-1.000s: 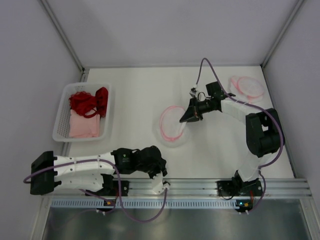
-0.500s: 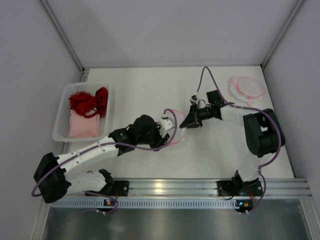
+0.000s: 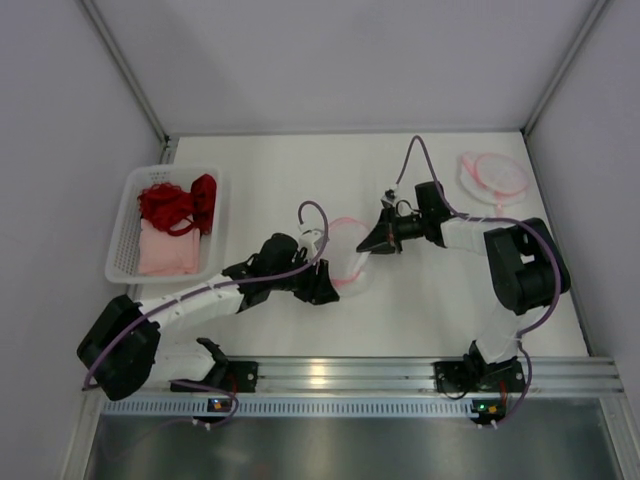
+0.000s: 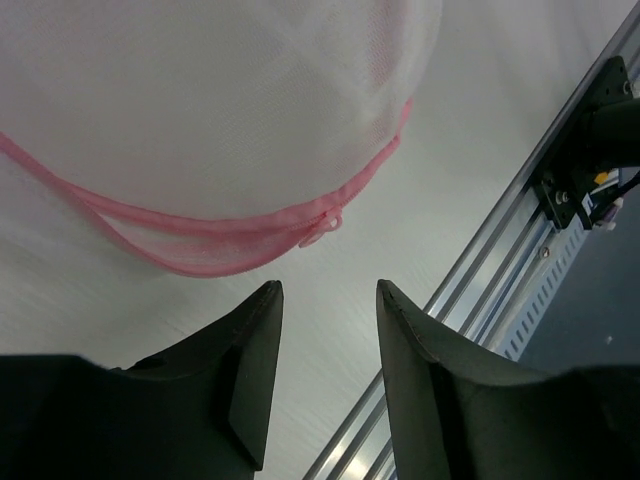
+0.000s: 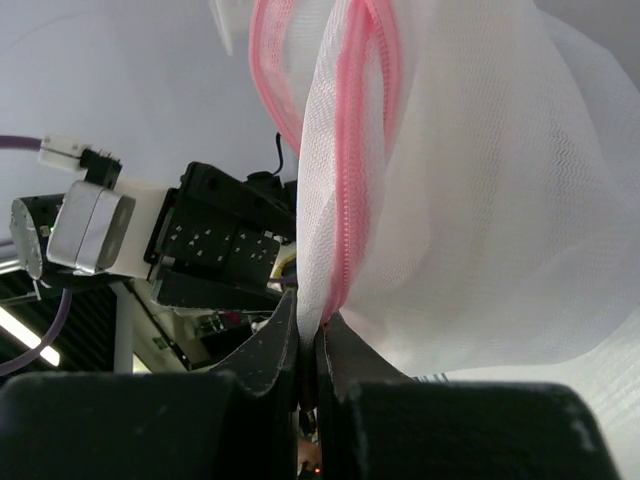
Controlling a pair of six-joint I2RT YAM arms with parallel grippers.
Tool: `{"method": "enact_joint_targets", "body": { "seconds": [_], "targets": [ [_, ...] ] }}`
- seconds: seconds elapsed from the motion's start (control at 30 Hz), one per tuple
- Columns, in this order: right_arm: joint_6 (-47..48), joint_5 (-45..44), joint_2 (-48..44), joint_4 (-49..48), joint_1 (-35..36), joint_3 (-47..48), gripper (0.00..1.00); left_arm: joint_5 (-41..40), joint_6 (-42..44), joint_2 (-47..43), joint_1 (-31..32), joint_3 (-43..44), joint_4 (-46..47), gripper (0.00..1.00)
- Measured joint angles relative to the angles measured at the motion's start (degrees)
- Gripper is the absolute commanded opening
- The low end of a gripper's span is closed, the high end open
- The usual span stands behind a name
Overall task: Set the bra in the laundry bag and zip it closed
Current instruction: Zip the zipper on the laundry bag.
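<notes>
The laundry bag, white mesh with a pink zipper, lies mid-table with its right edge pulled up. My right gripper is shut on that zipper edge, and the mesh drapes away from its tips. My left gripper hovers open at the bag's near edge. In the left wrist view its tips sit just below the pink zipper pull, with nothing between them. The red bra lies in the white basket at the far left.
A pink folded cloth shares the basket with the bra. A second mesh bag with a pink rim lies at the back right. The metal rail runs along the near table edge. Grey walls close in both sides.
My left arm turned and moved a little at the bag's near edge and its jaws opened. The right gripper shifted slightly, still holding the bag's zipper edge.
</notes>
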State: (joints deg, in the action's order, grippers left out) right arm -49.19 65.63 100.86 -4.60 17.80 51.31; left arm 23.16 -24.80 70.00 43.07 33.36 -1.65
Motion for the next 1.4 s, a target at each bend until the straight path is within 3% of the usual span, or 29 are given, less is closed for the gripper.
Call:
{"method": "enact_joint_targets", "body": {
  "seconds": [0.3, 0.57, 0.8, 1.07, 1.4],
  "targets": [
    [-3.5, 0.3, 0.0, -4.4, 0.0, -1.3, 0.00, 1.2, -7.1, 5.0, -2.4, -1.1, 8.5, 0.50],
    [-5.2, 0.5, 0.0, -6.9, 0.0, -1.9, 0.00, 3.4, -10.1, 6.2, -3.2, -1.3, 13.5, 0.45],
    [-6.4, 0.6, 0.0, -8.0, 0.0, -2.2, 0.00, 4.1, -11.7, 7.4, -3.3, -1.9, 15.3, 0.27],
    [-6.4, 0.5, 0.0, -8.0, -0.2, -2.2, 0.00, 5.2, -11.5, 7.0, -4.4, -2.2, 14.9, 0.00],
    [1.2, -0.1, 0.0, 0.6, -1.7, 0.0, 0.00, 5.9, -7.6, 1.9, -8.0, -2.6, 9.1, 0.00]
  ]
}}
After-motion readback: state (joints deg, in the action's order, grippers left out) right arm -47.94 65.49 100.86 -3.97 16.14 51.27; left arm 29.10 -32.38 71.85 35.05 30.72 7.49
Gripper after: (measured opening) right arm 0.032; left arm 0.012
